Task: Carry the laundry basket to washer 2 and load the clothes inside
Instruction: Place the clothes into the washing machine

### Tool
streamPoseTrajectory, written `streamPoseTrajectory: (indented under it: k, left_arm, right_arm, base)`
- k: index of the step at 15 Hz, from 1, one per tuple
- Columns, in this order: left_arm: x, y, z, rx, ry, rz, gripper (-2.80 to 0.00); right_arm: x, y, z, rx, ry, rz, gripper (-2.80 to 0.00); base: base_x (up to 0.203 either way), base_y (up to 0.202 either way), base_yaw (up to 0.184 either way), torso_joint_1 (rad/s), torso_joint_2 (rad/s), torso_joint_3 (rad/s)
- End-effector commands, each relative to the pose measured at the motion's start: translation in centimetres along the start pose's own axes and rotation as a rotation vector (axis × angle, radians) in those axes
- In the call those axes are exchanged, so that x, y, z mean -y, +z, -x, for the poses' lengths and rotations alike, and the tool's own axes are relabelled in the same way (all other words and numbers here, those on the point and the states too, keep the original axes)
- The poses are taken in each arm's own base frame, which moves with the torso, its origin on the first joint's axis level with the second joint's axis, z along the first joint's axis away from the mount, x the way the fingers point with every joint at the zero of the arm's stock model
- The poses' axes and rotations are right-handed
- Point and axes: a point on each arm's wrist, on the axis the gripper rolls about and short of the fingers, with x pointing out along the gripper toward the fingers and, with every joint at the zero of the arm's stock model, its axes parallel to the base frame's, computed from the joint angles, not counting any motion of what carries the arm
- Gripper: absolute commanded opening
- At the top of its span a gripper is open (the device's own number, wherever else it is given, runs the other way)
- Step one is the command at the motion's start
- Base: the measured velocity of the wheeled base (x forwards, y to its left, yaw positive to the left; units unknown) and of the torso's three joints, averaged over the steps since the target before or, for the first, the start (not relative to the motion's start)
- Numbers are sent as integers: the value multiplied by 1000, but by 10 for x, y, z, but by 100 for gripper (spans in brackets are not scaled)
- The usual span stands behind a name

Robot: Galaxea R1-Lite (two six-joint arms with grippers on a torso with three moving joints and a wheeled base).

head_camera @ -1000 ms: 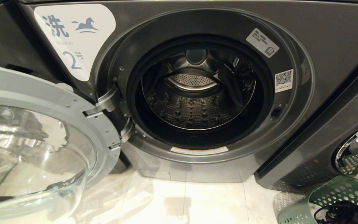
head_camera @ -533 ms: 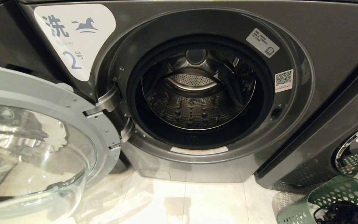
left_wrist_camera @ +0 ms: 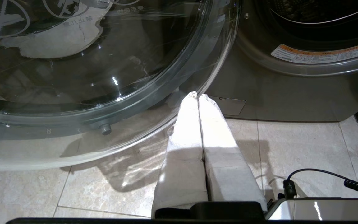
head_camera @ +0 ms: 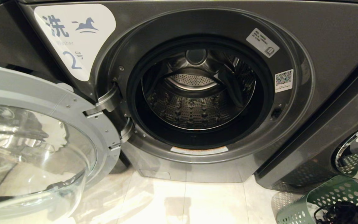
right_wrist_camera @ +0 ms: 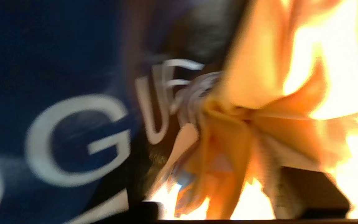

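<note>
Pale tiled floor (head_camera: pixel 204 202), laundromat row of dark grey machines; my view sits low, facing the fronts.

Item 1: washer 2 (head_camera: pixel 322 37). Label w/ horse logo and numeral 2 (head_camera: pixel 73 37) top left of the opening. Glass door (head_camera: pixel 42 140) swung fully out to my left. Drum (head_camera: pixel 194 102) bare, nothing loaded yet.

Item 2: laundry basket (head_camera: pixel 328 194). On the floor at lower right, in front of the neighbouring machine, not washer 2. Only its perforated wall shows in the head view.

Item 3: clothes, right wrist cam only. Dark blue garment w/ white lettering (right_wrist_camera: pixel 57 102) beside an orange garment (right_wrist_camera: pixel 253 102), both right up against the lens.

Item 4: right hand. Out of head view, buried in the clothes; can't tell if it's spread or pinching cloth, fingers not readable.

Item 5: left hand (left_wrist_camera: pixel 197 96). Fingers pressed together, holding nothing, parked low just beside the door's glass rim.

Risks, my read:
- Grab may catch two garments at once, or only a loose fold; load could slip off on the lift.
- Trailing cloth may snag the basket rim and tip the basket.
- Swing across to the drum is blind at the start; cloth could drop on the floor or hang over the door seal (head_camera: pixel 197 141).
</note>
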Motion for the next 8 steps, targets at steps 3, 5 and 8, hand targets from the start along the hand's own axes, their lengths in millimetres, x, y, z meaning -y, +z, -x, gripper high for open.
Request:
streamPoseTrajectory:
  k: [3,5,8]
  left_arm:
    - [0,0,0,0,1,1,-280]
    - [0,0,0,2,1,1,-280]
    - [0,0,0,2,1,1,-280]
  right_arm:
    - [6,-1,0,-10,-4,-21,-280]
    - [7,-1,1,-8,-5,-27,-280]
    - [8,-1,1,-9,-5,-27,-280]
  base:
    - [0,0,0,0,0,0]
    - [0,0,0,0,0,0]
    - [0,0,0,0,0,0]
